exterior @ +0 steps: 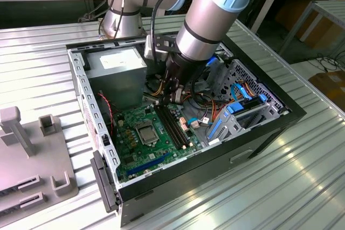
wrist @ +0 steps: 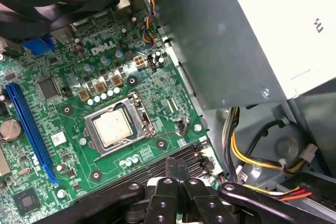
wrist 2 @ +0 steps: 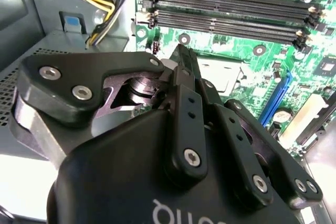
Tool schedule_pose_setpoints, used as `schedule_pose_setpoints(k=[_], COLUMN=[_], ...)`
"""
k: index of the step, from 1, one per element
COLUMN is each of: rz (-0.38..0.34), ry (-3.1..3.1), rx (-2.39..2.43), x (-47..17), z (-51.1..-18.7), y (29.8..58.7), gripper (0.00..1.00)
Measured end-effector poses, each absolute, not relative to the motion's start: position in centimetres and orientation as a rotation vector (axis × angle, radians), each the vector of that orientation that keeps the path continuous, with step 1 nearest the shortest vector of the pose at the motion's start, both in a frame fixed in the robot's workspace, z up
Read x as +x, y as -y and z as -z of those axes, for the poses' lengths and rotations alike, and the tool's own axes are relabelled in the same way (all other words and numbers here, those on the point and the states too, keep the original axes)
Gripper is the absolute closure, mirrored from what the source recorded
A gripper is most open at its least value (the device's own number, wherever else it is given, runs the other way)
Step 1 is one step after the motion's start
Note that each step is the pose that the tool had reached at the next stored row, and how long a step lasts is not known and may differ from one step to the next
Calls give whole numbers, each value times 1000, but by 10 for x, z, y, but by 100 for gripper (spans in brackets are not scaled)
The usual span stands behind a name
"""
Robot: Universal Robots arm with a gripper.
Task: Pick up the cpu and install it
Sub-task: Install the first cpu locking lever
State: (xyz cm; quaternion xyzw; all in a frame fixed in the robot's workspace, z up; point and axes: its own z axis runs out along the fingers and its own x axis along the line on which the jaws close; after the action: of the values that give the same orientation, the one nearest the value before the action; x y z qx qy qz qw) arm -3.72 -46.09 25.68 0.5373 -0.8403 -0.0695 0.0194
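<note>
One cpu point(wrist: 114, 128), socket-seated

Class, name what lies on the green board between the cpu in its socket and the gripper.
In the first wrist view, long black memory slots lie between the cpu and the gripper.

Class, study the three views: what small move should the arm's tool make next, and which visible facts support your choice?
Probably a short straight lift, away from the board. The cpu already lies flat inside the socket, and the tool, shut on nothing, hangs over the memory slots beside it, with loose cables close by. I'd judge that the safest step.
</note>
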Motion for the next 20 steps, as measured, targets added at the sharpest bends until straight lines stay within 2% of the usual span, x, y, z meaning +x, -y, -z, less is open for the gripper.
schedule_pose_setpoints(k=[20], rz=[227], ry=[2605], rx=[1678], x=[-49], z=[-246], y=[438], gripper=[89])
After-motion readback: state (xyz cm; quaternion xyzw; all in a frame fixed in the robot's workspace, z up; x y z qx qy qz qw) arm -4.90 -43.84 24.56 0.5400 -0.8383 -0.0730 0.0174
